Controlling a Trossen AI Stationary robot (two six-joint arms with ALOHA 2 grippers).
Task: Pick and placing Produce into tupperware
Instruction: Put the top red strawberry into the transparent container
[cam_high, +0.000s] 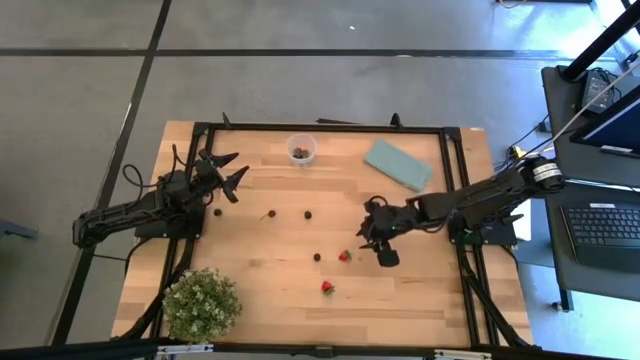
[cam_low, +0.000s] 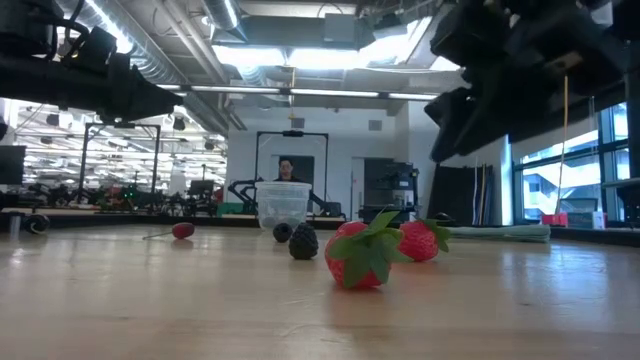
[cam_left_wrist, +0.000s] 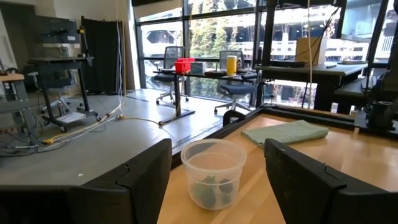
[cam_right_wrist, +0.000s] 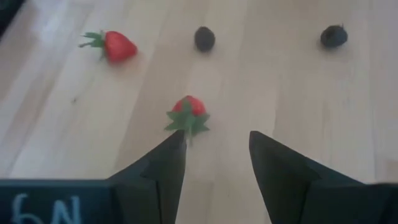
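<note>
Nearby, round clear tupperware (cam_high: 302, 149), glossy strawberries (cam_high: 344, 256).

1. Tupperware (cam_left_wrist: 213, 172), left wrist view: dark pieces lie at the bottom, blurred through the clear wall; number and kind can't be told.
2. High view, upper centre: the cup's contents are too small to identify.
3. Potted plant (cam_high: 201, 304), lower left of high view: the foliage hides its pot.
4. Right gripper (cam_low: 520, 75), upper right of low view: a dark mass cut off by the top edge; fingers not separable there.
5. Person (cam_low: 287, 171), low view centre: far off behind the cup, body hidden by it.
6. Right wrist view, lower left: white marking on the gripper body cut off by the bottom edge.
</note>
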